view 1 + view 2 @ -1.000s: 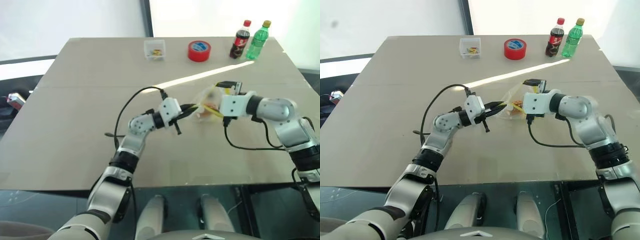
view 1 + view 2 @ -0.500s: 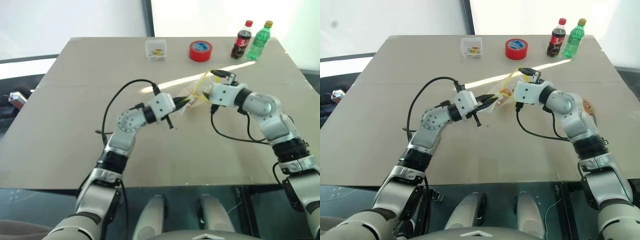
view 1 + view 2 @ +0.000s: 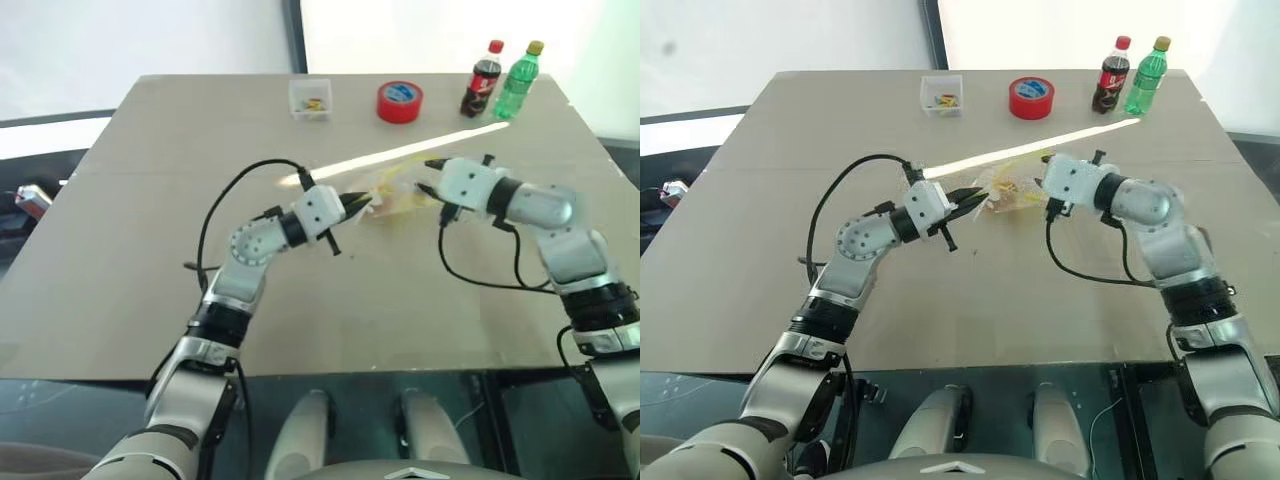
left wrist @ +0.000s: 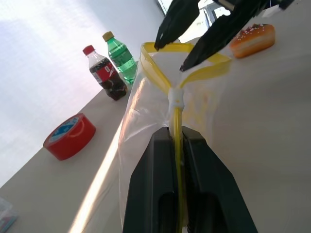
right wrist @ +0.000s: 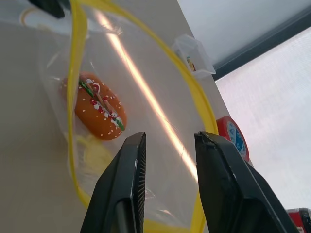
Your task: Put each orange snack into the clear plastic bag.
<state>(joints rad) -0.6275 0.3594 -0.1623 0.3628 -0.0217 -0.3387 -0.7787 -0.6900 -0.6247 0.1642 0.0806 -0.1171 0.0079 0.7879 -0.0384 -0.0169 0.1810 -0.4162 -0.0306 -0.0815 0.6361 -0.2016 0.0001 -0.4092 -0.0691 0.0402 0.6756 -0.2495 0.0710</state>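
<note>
The clear plastic bag [image 3: 395, 195] hangs over the middle of the table, and its yellow seal strip [image 4: 176, 104] is pinched in my left gripper [image 4: 177, 131], which is shut on it. One orange snack [image 5: 99, 111] lies inside the bag. My right gripper [image 5: 170, 136] is at the bag's open mouth from the other side, fingers apart with nothing between them. In the left wrist view, the right gripper's fingertips [image 4: 156, 44] touch the yellow rim. The other orange snack [image 4: 252, 39] lies on the table beyond the right gripper.
Along the table's far edge stand a small clear box [image 3: 310, 98], a red tape roll [image 3: 400, 101], a cola bottle [image 3: 480, 80] and a green bottle [image 3: 517, 80]. Black cables loop from both wrists over the table [image 3: 150, 250].
The right gripper's fingers have come closer together, and that hand has risen a little at the bag's mouth. The left gripper keeps its hold on the seal strip.
</note>
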